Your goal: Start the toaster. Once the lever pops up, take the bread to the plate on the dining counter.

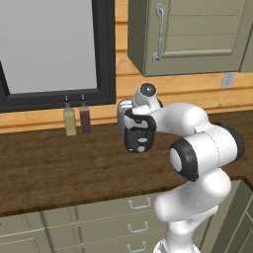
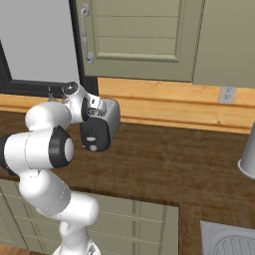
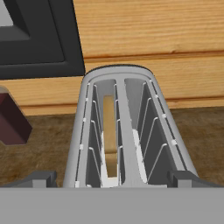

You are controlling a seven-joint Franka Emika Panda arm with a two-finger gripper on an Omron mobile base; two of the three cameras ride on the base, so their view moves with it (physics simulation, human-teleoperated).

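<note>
The silver toaster (image 1: 129, 114) stands on the dark wood countertop with drawers, its black end panel (image 1: 139, 141) turned toward the base. In the hand view I look down into the toaster (image 3: 127, 87). The bread (image 3: 109, 127) sits low in the left slot and the right slot is empty. My gripper (image 3: 113, 179) hovers over the toaster's near end, open, its fingertips (image 3: 41, 178) spread narrower than the body. From the right base view the hand (image 2: 92, 107) covers the top of the panel (image 2: 94, 135), so I cannot make out the lever. The plate and the dining counter are out of view.
Two bottles, one yellowish (image 1: 69, 121) and one dark red (image 1: 85, 118), stand left of the toaster against the wall. A black-framed window (image 1: 106, 54) and an upper cabinet (image 1: 197, 34) hang above. A grey cup (image 2: 247, 159) and a sink (image 2: 229, 241) lie to the right.
</note>
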